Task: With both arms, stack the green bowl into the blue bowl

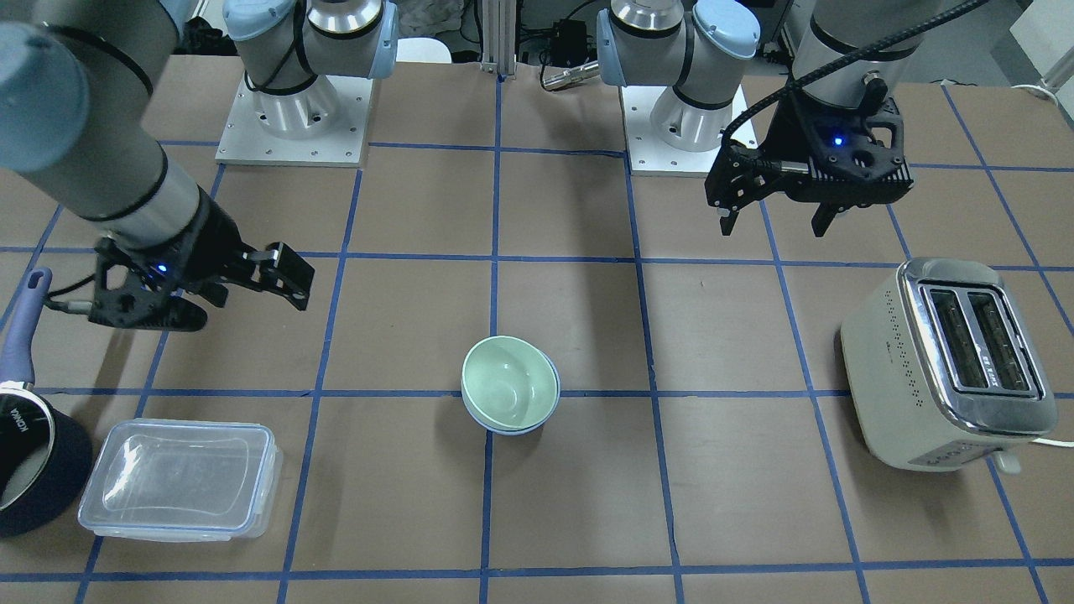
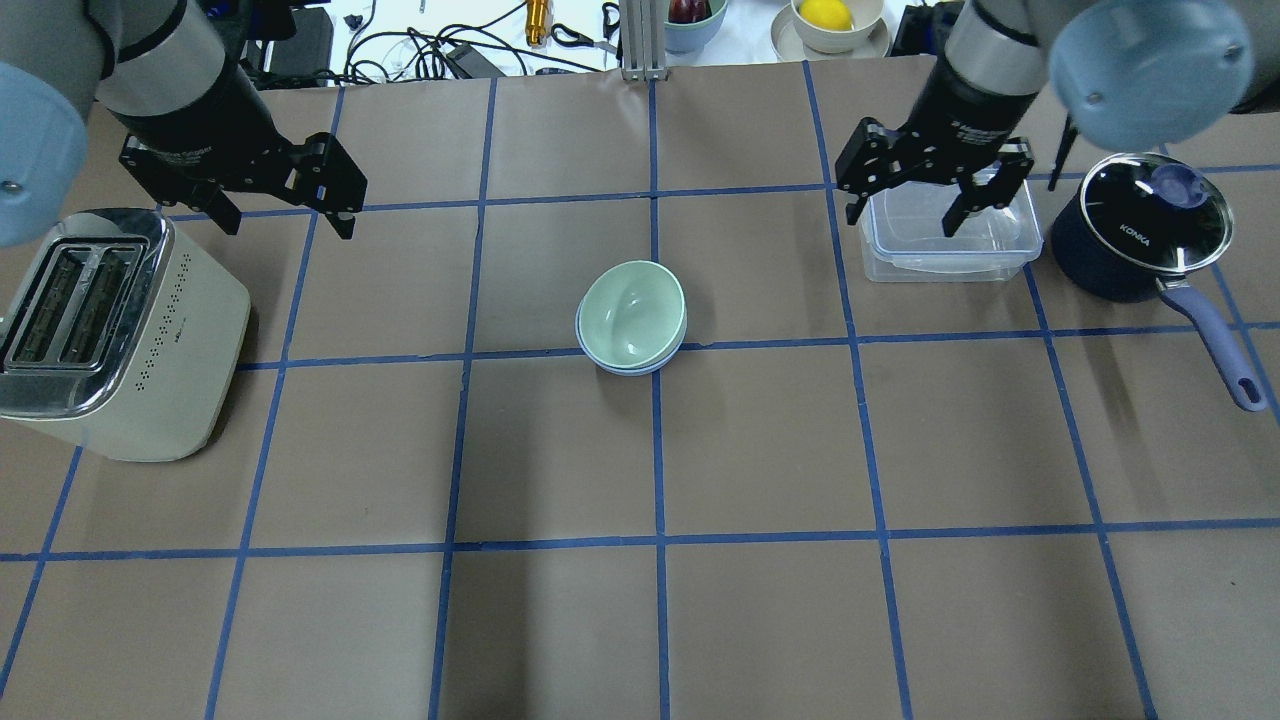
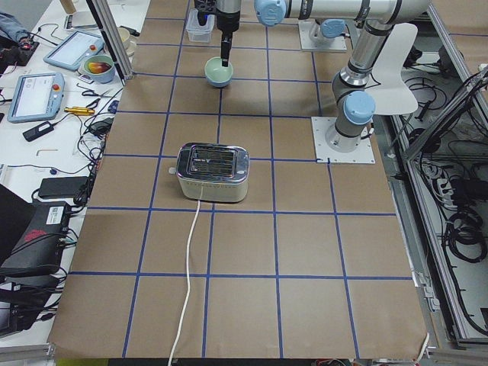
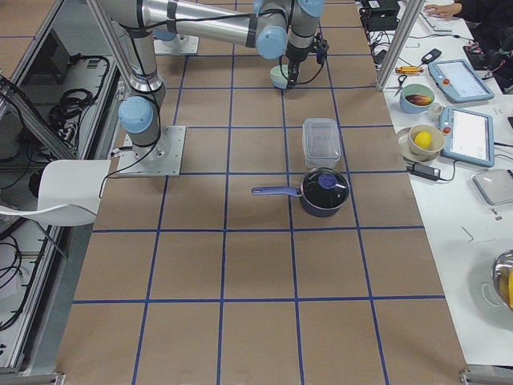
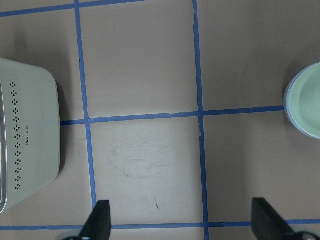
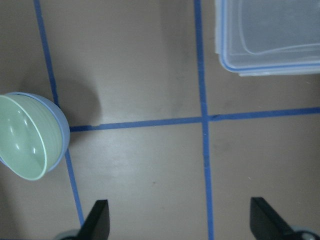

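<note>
The green bowl (image 1: 512, 382) sits nested inside the blue bowl (image 1: 503, 429) at the middle of the table, slightly tilted; only the blue rim shows under it. The pair also shows overhead as the green bowl (image 2: 632, 312) in the blue bowl (image 2: 625, 367). My left gripper (image 2: 290, 225) is open and empty, raised to the left of the bowls beside the toaster. My right gripper (image 2: 902, 220) is open and empty, raised between the bowls and the clear container. The left wrist view shows the green bowl (image 5: 310, 107) at its right edge. The right wrist view shows the green bowl (image 6: 22, 135) at its left.
A cream toaster (image 2: 110, 320) stands on my left side. A clear rectangular container (image 2: 945, 240) and a dark blue saucepan (image 2: 1140, 225) with a lid and long handle stand on my right. Bowls with fruit sit beyond the table's far edge.
</note>
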`<state>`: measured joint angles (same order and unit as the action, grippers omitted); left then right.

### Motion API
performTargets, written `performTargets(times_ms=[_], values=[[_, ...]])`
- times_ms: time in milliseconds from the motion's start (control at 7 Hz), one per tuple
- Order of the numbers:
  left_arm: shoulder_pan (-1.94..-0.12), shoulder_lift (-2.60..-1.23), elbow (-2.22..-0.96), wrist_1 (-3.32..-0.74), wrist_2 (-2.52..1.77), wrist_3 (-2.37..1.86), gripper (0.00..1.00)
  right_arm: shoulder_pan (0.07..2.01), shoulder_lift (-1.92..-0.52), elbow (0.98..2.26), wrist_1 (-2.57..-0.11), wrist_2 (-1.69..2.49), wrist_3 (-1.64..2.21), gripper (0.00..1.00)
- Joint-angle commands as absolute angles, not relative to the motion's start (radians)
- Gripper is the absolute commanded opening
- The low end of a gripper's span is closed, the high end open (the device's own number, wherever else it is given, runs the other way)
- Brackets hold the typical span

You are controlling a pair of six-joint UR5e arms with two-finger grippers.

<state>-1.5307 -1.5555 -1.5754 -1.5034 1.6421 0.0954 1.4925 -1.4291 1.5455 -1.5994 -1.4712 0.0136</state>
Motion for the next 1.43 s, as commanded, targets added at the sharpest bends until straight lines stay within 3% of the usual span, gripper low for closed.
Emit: performTargets(times_ms=[0,1286], values=[[-1.520,-1.555,-1.563,-1.497,1.635,0.095,1.00,1.477,-1.522,1.546,-1.526,-1.577,0.003,1.00],[-1.522,-1.557,-1.560,-1.463,1.606,0.103,1.00,1.555,-1.571,1.540,-1.517,-1.565,0.002,1.00]])
